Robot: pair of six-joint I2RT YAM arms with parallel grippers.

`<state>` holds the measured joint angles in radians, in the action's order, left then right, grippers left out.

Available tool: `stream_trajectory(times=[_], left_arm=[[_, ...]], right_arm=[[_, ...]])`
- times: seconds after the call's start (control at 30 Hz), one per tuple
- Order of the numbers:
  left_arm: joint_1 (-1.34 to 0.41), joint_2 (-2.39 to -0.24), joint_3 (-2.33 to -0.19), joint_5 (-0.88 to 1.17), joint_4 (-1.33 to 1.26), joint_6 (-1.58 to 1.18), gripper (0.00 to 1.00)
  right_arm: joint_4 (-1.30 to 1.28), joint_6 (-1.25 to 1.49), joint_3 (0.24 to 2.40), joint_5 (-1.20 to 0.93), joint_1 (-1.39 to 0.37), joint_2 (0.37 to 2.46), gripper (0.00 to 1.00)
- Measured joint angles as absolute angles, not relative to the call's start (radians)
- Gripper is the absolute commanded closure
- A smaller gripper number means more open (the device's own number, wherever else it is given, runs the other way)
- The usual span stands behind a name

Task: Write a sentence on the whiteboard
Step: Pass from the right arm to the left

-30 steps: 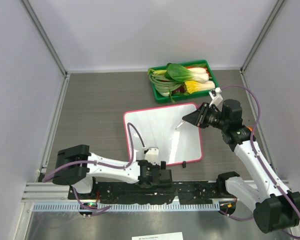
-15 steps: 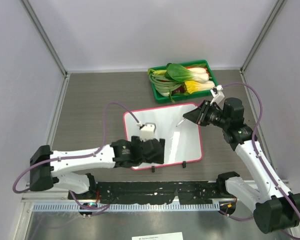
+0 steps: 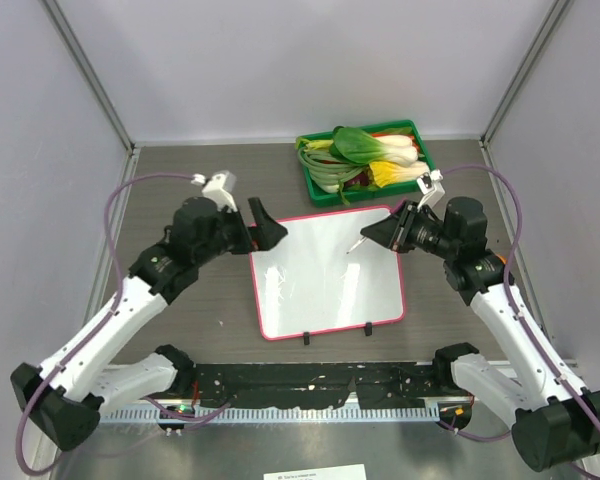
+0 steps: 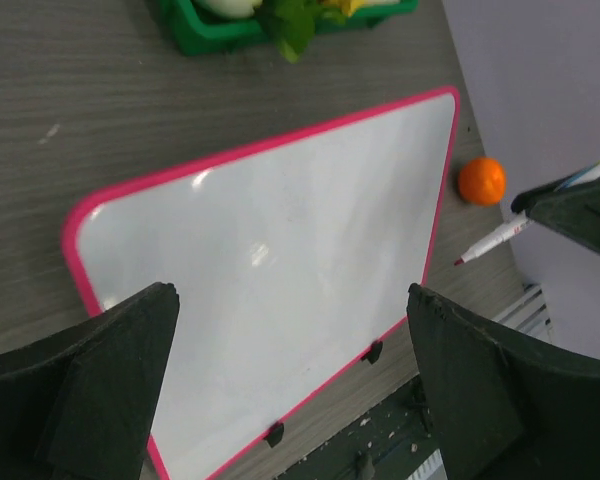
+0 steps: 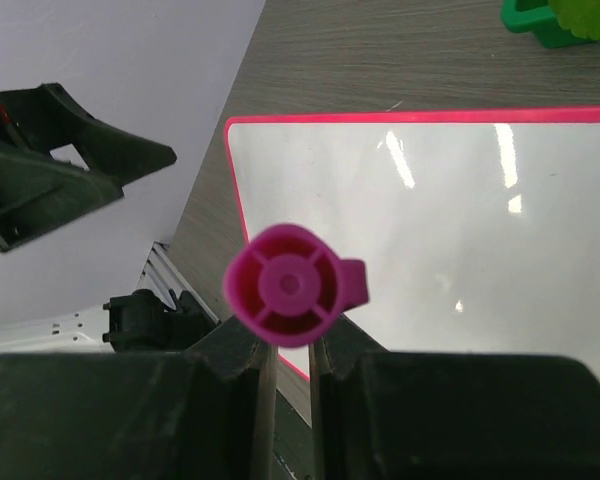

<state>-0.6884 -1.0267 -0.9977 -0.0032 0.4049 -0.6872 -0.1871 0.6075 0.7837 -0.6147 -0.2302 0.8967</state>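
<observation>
The right gripper (image 3: 385, 235) is clamped on a marker (image 3: 364, 241), its magenta butt end filling the wrist view between the closed fingers. The tip points down and away from the gripper, well above the far right part of the whiteboard (image 3: 325, 275); it does not touch the surface. This arm has hardly moved over the last second.

The pink-framed whiteboard lies flat on the wood-grain table (image 3: 190, 170), directly below and ahead of the marker tip, its two black feet on the edge nearest the arm bases. It sits where it sat a second ago, and its surface is blank apart from glare.

The change is on the other side. A second ago the left gripper (image 3: 268, 225) lay low by the base rail, then passed over the board's near left corner. Now it has risen and swung out beside the board's far left corner, its fingers spread wide and holding nothing. The board shows in the gap between them.

That likely leaves the writing surface free, or puts the left arm where it can steady the frame. The sentence is not yet begun.

Beyond both grippers stands a green tray (image 3: 320, 197) of bok choy (image 3: 380, 150). A small orange fruit (image 4: 481, 181) lies just off the board's right edge.
</observation>
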Motion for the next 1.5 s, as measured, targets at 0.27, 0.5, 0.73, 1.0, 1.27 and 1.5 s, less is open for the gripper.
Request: stream_trajectory(times=[0.27, 0.5, 0.73, 1.0, 1.27, 1.5], left_arm=[[-0.284, -0.855, -0.904, 0.284, 0.400, -0.675, 0.00], [-0.043, -0.827, -0.665, 0.601, 0.222, -0.818, 0.00], [-0.011, -0.865, -0.458, 0.777, -0.019, -0.987, 0.01], [-0.011, -0.834, -0.456, 0.855, -0.101, -0.965, 0.04], [-0.153, -0.702, -0.657, 0.720, 0.100, -0.760, 0.06], [-0.474, -0.857, -0.831, 0.606, 0.107, -0.624, 0.13]], right_arm=[[-0.149, 0.624, 0.800, -0.561, -0.366, 0.938, 0.99], [-0.107, 0.628, 0.827, -0.453, -0.530, 1.016, 0.99], [-0.069, 0.630, 0.828, -0.318, -0.625, 1.056, 0.99], [-0.007, 0.621, 0.828, -0.156, -0.719, 1.031, 0.99], [0.007, 0.626, 0.894, -0.202, -0.720, 1.069, 0.99], [0.007, 0.648, 0.900, -0.276, -0.723, 1.101, 0.99]])
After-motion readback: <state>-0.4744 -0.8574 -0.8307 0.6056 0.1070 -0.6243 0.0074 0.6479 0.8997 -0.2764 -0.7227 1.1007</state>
